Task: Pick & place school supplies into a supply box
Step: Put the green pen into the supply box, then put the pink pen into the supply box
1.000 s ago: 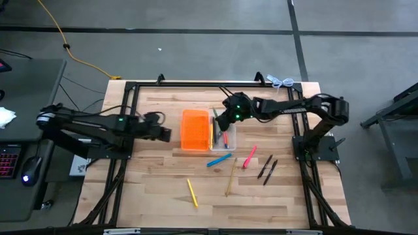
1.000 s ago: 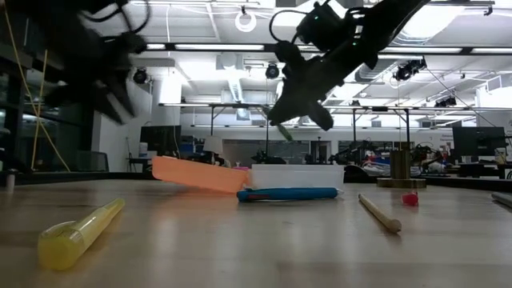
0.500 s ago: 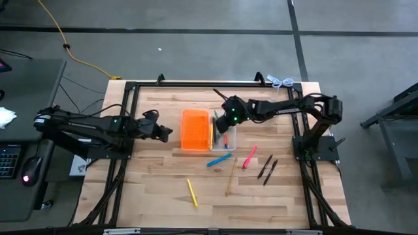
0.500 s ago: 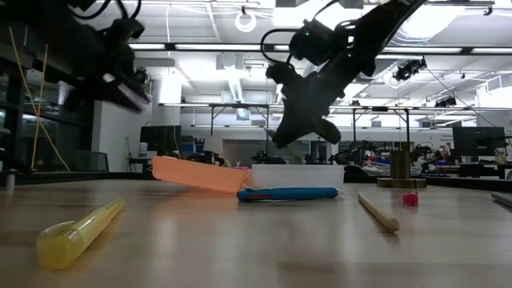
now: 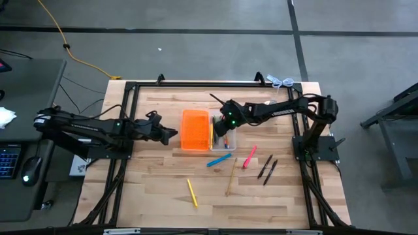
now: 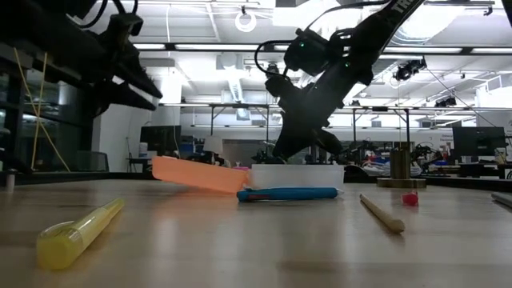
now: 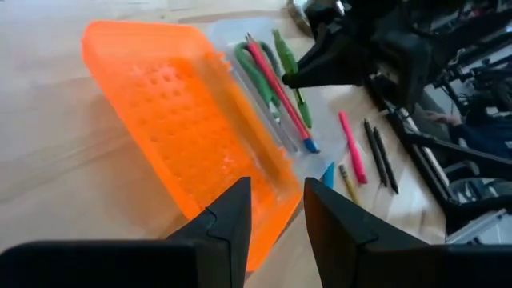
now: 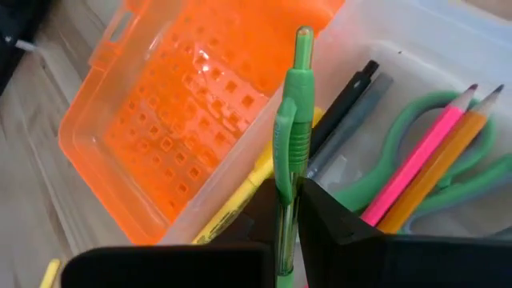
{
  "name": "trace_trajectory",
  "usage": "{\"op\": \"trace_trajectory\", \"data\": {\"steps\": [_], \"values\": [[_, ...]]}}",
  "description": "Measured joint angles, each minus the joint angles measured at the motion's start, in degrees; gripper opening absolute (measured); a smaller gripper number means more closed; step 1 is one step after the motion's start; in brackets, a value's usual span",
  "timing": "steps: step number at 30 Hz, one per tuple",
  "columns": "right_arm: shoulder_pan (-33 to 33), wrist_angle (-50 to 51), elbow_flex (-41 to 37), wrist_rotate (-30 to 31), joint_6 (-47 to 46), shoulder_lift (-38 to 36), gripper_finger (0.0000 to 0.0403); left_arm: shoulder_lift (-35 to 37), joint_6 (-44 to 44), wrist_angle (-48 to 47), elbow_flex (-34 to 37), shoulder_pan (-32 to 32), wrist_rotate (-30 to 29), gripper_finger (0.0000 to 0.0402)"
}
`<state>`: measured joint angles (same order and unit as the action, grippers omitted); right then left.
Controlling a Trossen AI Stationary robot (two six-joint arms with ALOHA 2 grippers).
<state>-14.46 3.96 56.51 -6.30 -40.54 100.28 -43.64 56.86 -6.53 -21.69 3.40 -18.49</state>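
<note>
The supply box (image 5: 210, 131), at the high view's centre, is half solid orange with a grid of small square dimples, half clear translucent; the pen (image 8: 290, 136) at the right wrist view's centre is bright green; beside it lie a pink pencil (image 8: 416, 156), an orange pencil (image 8: 445, 169), green scissors (image 8: 416, 188) and a black pen (image 8: 346, 104); the table (image 5: 157, 189) is pale wood in streaked planks; below the box a blue marker (image 5: 219, 160), pink marker (image 5: 250, 156), tan pencil (image 5: 231, 176), yellow highlighter (image 5: 192, 193), two black pens (image 5: 266, 168); a yellow cable (image 5: 72, 49) crosses the grey floor at upper left.
</note>
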Motion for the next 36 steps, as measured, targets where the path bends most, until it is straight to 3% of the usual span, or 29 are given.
{"op": "trace_trajectory", "data": {"steps": [10,36], "values": [[0.0,0.71,0.0,-1.57,-1.08,1.78,0.0016,0.09,-1.14,8.7,4.85,0.0,0.05,0.0145],[0.0,0.83,0.0,-1.75,1.05,0.58,0.0091,0.07,-2.65,9.38,5.54,-0.02,4.64,0.0145]]}}
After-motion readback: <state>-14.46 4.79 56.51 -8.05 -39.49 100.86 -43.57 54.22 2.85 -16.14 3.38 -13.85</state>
